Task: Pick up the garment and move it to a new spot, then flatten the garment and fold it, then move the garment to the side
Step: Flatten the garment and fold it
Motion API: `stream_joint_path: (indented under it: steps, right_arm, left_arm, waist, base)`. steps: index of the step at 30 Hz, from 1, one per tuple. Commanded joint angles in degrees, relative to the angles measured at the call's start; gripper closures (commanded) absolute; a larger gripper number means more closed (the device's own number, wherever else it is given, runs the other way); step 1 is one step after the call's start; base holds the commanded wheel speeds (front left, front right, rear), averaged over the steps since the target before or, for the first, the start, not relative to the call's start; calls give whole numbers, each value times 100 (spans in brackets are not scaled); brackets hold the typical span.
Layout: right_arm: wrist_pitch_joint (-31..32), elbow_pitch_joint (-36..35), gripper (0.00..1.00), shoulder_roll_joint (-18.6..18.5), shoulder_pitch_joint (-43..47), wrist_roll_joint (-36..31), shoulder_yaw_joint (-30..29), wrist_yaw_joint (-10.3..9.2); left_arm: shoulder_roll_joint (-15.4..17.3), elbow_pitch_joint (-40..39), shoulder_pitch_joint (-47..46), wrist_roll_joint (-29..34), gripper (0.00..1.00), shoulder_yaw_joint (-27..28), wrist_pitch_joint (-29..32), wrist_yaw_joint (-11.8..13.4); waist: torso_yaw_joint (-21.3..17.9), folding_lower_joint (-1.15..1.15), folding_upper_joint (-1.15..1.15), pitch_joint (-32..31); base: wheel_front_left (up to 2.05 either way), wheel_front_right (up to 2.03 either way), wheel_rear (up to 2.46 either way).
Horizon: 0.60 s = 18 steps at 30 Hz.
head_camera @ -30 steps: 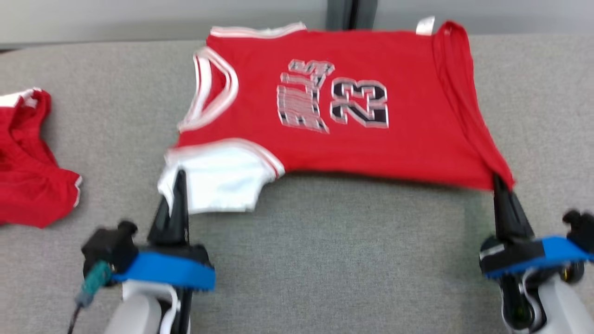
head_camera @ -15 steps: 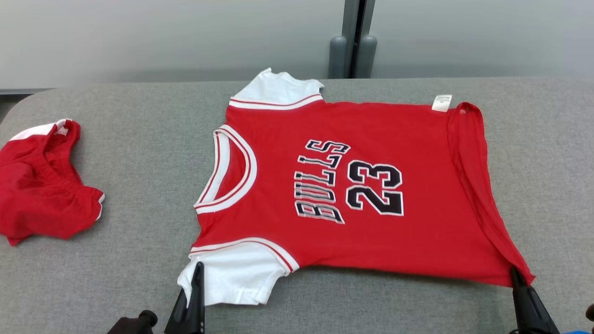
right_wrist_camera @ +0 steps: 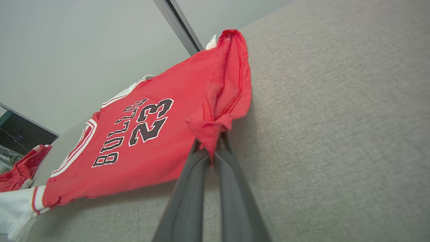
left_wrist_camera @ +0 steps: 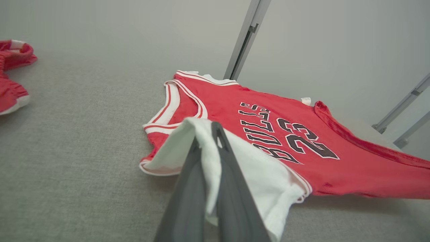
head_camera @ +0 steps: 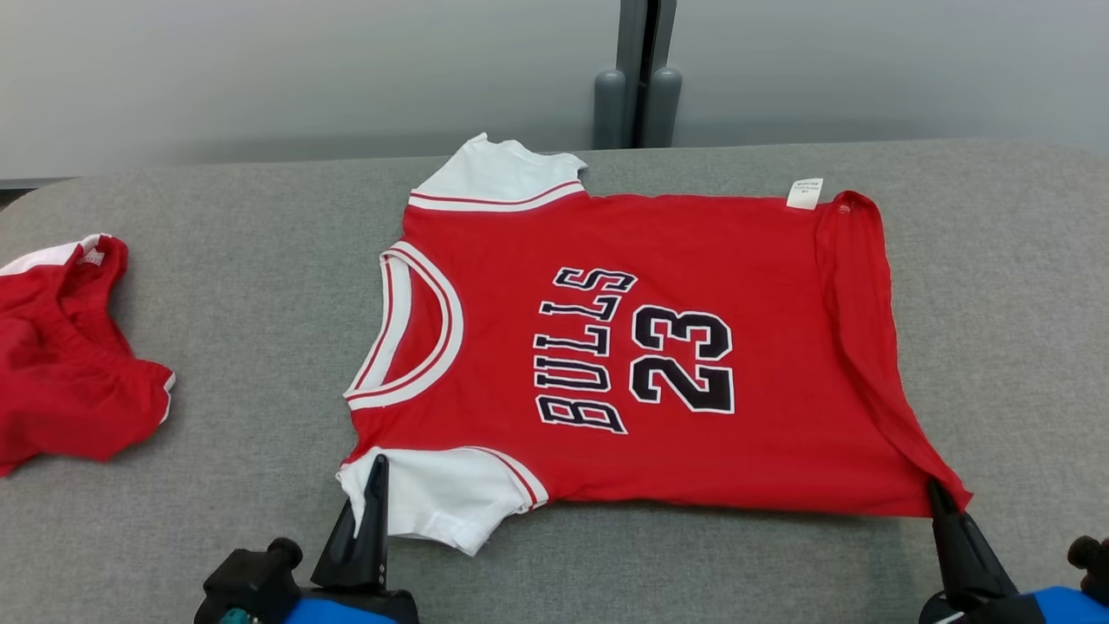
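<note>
The left gripper (head_camera: pixel 377 477) pinched the white sleeve (head_camera: pixel 442 507), the right gripper (head_camera: pixel 937 501) the hem corner (head_camera: pixel 914 485) (both clamped tight), of a red jersey (head_camera: pixel 658 347) lying flat on the grey table (head_camera: pixel 217 260) beyond their tips. Flattening seemed done; folding and setting aside remained.

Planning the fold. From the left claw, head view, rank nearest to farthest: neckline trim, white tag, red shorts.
1. Neckline trim, just beyond the left claw.
2. Red shorts, far left.
3. White tag, far right corner.
</note>
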Motion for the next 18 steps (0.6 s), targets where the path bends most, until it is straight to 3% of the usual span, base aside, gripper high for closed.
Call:
stream_joint_path:
  steps: [1,18]
  right_arm:
    - [37,73,100,1,-138,7,31,3]
    - [370,563,100,-1,-1147,-78,36,4]
  left_arm:
    - [21,68,-183,9,100,21,-7,-42]
    - [115,813,-1451,94,100,1,23,-285]
  waist:
    - [-33,0,0,8]
    - [-161,0,0,397]
  base:
    - [0,0,0]
    - [0,0,0]
